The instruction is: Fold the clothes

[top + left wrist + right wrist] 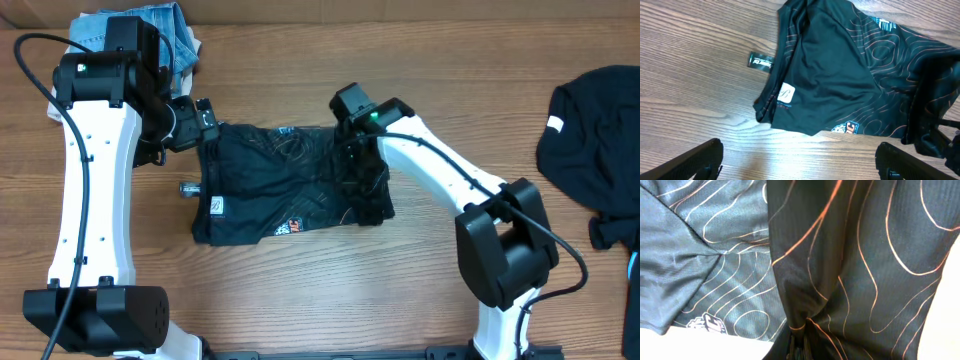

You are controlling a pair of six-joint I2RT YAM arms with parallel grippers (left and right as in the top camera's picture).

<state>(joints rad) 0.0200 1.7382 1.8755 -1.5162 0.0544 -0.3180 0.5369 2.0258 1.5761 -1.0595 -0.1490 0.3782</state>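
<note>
The clothes are one black jersey point(285, 185) with thin orange contour lines, lying crumpled on the wooden table point(330, 290) with a white label and a small logo near its front edge. My right gripper point(362, 160) is over the jersey's right part and shut on a bunched fold of it. In the right wrist view the cloth point(855, 265) gathers into the gripper point(802, 352) at the bottom. My left gripper point(203, 128) hovers open at the jersey's upper left corner. Its wrist view shows the jersey point(840, 75) beyond the gripper point(800, 162), with bare wood between the fingers.
A pile of bluish clothes point(175, 35) lies at the back left behind the left arm. Another black garment point(595, 130) lies at the right edge. A small dark tag point(760, 61) sits on the wood just left of the jersey.
</note>
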